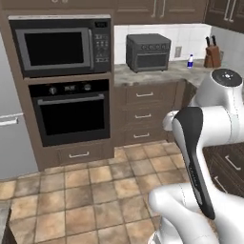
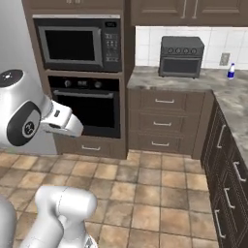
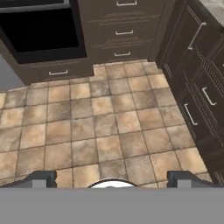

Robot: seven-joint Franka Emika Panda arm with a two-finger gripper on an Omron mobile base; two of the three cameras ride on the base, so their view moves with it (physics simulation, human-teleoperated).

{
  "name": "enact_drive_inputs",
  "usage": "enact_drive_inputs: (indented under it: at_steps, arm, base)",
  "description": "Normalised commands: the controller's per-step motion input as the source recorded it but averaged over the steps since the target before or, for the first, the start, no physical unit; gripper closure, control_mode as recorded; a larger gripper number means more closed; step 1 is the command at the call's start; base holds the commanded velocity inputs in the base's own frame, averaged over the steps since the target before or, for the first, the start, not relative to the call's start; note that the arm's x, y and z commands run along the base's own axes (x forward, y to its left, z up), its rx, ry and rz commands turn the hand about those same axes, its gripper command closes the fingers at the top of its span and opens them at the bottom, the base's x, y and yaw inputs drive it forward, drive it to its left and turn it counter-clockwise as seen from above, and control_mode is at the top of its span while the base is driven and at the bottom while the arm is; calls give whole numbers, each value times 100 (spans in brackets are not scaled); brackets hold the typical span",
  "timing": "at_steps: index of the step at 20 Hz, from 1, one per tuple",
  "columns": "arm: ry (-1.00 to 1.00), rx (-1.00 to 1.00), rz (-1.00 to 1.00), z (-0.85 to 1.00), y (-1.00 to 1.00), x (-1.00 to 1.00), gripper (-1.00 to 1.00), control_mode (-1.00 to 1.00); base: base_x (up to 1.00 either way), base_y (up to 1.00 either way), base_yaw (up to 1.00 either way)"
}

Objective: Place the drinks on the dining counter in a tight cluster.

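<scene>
no text, label, brand or number can be read anywhere. the microwave [image 1: 61, 45] has a keypad and a small display, and the toaster oven [image 2: 181, 56] a row of knobs, but any markings on them are too blurred to make out.

Even, soft rendered light; slightly blurry, no glare.

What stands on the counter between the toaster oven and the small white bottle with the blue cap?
A bare stretch of counter lies between the toaster oven and the white bottle; behind it on the tiles is a wall socket. The right base view shows this best.
</scene>
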Motion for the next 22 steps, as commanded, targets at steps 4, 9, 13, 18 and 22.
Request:
enact_drive_inputs:
  at_steps: [4,9,13,18,22]
  arm:
    - [0,0,0,0,0,0,-100,100]
    - [0,0,0,0,0,0,-100,100]
    - [0,0,0,0,0,0,-100,100]
    - [0,0,0,0,0,0,-100,100]
    - [0,0,0,0,0,0,-100,100]
  base:
    - [100,-4,-23]
    - [100,-17,-35]
    - [100,-17,-42]
    - [100,-19,-38]
    - [100,-24,-34]
